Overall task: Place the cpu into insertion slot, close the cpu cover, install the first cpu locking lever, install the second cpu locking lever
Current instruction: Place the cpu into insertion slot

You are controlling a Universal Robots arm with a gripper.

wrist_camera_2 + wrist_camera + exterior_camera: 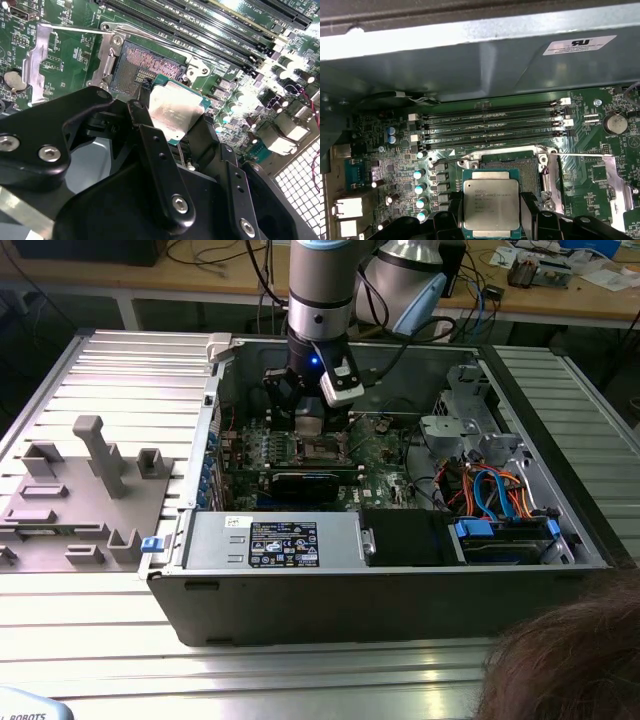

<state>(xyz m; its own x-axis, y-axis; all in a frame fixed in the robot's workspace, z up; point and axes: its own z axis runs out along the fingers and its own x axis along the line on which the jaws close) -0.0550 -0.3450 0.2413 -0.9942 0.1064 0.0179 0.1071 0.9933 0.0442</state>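
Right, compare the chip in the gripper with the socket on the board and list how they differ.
The chip has a pale, smooth metal top; the socket has a dark, finely textured centre inside a silvery rim. The chip is held above the green board by the gripper; the socket is fixed to it. The chip is not yet seated; the socket lies open and empty. Both are square, with similar footprints.

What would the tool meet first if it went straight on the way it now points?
Probably the open insertion slot or its metal rim: the tool, shut on the cpu, points down at the board there. Depth is unclear.
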